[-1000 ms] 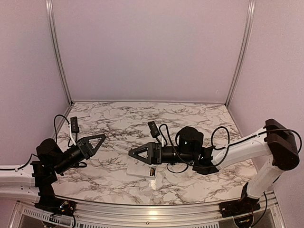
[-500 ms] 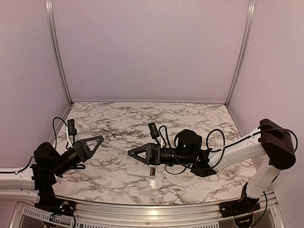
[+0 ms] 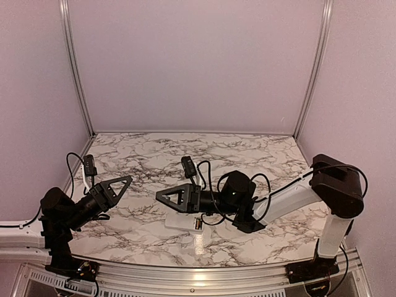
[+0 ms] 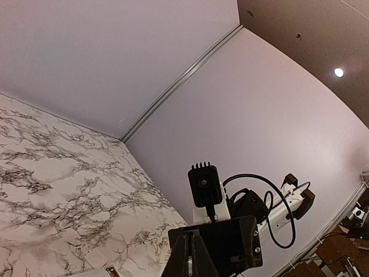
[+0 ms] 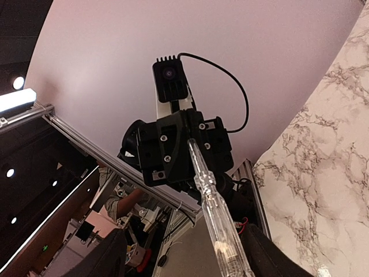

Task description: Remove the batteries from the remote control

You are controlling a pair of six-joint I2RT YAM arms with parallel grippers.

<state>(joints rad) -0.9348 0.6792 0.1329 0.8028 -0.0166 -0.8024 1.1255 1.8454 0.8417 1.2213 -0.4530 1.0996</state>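
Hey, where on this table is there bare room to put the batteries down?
The table is bare across its back half, up to the rear wall. The front centre is crowded: the remote control lies by the right gripper.

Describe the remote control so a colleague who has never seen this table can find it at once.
On the marble table, look near the front edge, about midway, just below the right gripper in the top view. The remote control is the flat white slab there, the only one, with a gold-orange battery showing at its right-hand end in that view.
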